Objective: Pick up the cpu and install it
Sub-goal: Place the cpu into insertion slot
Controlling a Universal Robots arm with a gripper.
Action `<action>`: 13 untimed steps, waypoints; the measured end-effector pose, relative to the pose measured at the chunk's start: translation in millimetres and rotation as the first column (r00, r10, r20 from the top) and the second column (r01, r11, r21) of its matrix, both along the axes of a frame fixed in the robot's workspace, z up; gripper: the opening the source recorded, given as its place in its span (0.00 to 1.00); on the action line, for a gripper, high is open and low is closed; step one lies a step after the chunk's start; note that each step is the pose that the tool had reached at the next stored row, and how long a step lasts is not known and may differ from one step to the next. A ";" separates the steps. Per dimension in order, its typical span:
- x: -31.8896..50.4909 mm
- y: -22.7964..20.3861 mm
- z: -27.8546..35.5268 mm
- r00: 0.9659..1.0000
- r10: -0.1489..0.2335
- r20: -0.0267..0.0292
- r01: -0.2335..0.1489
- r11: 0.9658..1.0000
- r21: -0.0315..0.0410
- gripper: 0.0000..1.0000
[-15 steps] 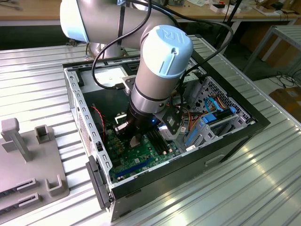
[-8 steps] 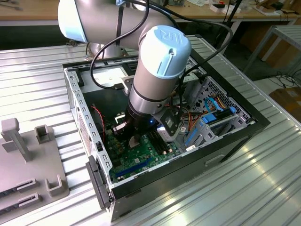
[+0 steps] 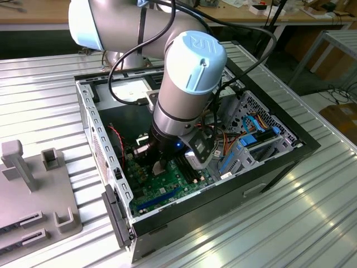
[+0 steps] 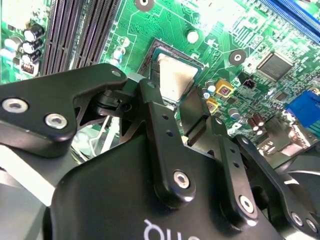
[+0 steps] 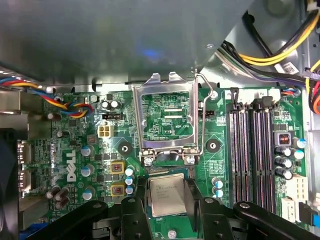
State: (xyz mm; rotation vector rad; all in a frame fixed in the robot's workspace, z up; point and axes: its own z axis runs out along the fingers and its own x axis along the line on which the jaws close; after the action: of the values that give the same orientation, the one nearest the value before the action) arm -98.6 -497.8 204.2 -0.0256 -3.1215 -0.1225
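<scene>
The end effector point(image 5: 167, 182) is closed on the cpu point(image 5: 167, 199) at two opposite edges, rightly I think, since it seems light, stiff, thin and fragile underneath.

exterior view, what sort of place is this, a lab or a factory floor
Probably a robotics lab or workshop: an open PC case sits on a ribbed metal table, a robot arm reaches into it, and cluttered wooden benches stand behind.

exterior view: high, oblique | both wrist views: close over motherboard point(image 5: 220, 125)
</scene>
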 end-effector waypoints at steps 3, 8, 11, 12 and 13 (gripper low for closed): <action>0.6 -0.1 0.0 1.000 0.018 0.000 -0.018 1.000 0.000 0.44; 2.8 -0.1 -0.1 1.000 0.014 0.000 -0.014 1.000 0.000 0.44; 4.2 -0.1 -0.2 1.000 -0.006 0.000 0.006 1.000 0.000 0.44; 4.5 -0.1 -0.2 1.000 -0.010 0.000 0.010 1.000 0.000 0.44; 4.9 0.0 -0.3 1.000 -0.021 0.000 0.021 1.000 0.000 0.44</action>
State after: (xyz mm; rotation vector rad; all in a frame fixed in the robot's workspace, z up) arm -93.7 -497.8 203.9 -0.0581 -3.1218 -0.1227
